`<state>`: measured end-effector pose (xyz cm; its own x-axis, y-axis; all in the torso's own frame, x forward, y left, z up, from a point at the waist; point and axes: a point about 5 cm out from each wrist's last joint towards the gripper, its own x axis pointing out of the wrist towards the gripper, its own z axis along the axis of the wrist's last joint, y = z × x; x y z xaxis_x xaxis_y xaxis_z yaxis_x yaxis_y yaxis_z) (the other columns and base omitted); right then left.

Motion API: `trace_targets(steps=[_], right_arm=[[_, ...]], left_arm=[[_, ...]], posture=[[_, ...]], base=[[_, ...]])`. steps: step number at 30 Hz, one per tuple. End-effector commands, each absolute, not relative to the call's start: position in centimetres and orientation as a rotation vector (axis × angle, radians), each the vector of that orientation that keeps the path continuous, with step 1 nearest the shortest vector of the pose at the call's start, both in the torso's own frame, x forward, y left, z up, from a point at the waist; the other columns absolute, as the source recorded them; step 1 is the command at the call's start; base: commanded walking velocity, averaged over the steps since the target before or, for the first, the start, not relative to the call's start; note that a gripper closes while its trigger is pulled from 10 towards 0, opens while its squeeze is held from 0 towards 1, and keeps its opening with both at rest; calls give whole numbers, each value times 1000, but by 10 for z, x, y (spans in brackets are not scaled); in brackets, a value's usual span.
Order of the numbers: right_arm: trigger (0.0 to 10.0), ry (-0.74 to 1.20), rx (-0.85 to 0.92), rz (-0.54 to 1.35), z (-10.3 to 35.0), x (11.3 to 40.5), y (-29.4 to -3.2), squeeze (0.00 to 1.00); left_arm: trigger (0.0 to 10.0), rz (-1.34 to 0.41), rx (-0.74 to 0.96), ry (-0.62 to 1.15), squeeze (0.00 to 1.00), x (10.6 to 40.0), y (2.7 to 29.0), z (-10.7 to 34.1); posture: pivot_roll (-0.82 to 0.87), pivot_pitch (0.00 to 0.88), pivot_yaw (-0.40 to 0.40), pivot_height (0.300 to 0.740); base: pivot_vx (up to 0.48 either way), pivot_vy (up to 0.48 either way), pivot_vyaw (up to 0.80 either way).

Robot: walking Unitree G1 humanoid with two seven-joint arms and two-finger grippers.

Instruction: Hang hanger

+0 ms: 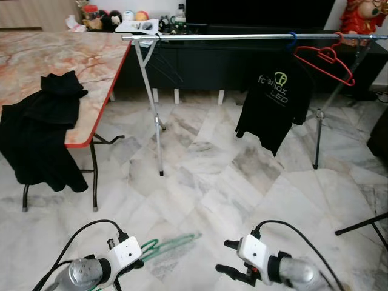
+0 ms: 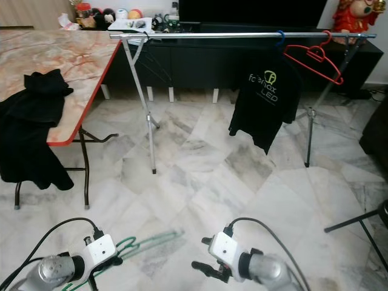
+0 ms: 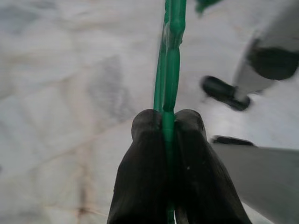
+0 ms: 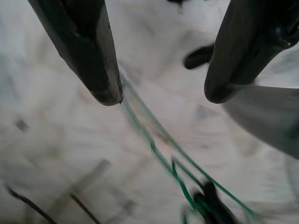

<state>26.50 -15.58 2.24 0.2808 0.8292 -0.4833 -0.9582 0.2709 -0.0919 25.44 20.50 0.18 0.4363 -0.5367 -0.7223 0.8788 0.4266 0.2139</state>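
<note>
Hanger (image 1: 173, 242), green wire, is low in front of the robot, over the marble floor (image 1: 206, 176), pinched in the left pincer (image 3: 167, 122). Left wrist view shows both fingers clenched tight on the wire, no gap. Right pincer (image 1: 230, 257) sits just beside it, fingers spread apart, holding nothing; hanger runs below them in the right wrist view.

Target is the metal rail (image 1: 242, 37) across the room, well apart from the robot. Already on it: black T-shirt (image 1: 276, 97) on a blue hook, red hanger (image 1: 324, 60) next to it toward the right end. Left stretch of rail near the desk (image 1: 66, 54) has a black hanger on it. Black garment (image 1: 42, 127) is draped over the desk's front edge.

My read on doing this well:
- walk in first, rail is out of reach
- grip is on thin wire, likely to swivel; steady it with the right pincer if the hook droops
- raise hook above the rail, open side facing it, then lower
- aim for the bare middle stretch, avoid snagging the shirt
- release only once the hook bears weight
</note>
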Motion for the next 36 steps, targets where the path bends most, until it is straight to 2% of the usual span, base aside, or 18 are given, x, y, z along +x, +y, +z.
trace_targets(steps=[1, 4, 9, 17, 23, 27, 36], right_arm=[[10000, 376, -393, 1392, 28, 261, -146, 0], [10000, 399, -399, 1551, 33, 256, -140, 0], [10000, 394, -471, 1598, 30, 254, -137, 0], [10000, 369, -556, 1487, 23, 260, -126, 0], [10000, 282, -565, 1430, 24, 263, -113, 0], [10000, 220, -524, 1380, 27, 267, -106, 0], [10000, 276, -459, 1383, 19, 263, -104, 0]], left_arm=[[10000, -1100, 671, 684, 0, 248, 203, 5], [10000, -1227, 701, 704, 0, 248, 197, 21], [10000, -1309, 756, 734, 0, 247, 192, 34], [10000, -1338, 824, 649, 0, 256, 172, 66], [10000, -1350, 799, 618, 0, 255, 158, 75], [10000, -1369, 798, 632, 0, 251, 154, 74], [10000, -1367, 809, 642, 0, 250, 151, 77]], posture=[[-1, 92, 3, 740], [6, 95, -4, 740], [11, 95, -19, 740], [20, 105, -24, 740], [21, 109, -23, 740], [21, 110, -21, 740], [34, 113, -27, 740]], base=[[0, 0, 0], [0, 0, 0], [0, 0, 0], [0, 0, 0], [0, 0, 0], [0, 0, 0], [0, 0, 0]])
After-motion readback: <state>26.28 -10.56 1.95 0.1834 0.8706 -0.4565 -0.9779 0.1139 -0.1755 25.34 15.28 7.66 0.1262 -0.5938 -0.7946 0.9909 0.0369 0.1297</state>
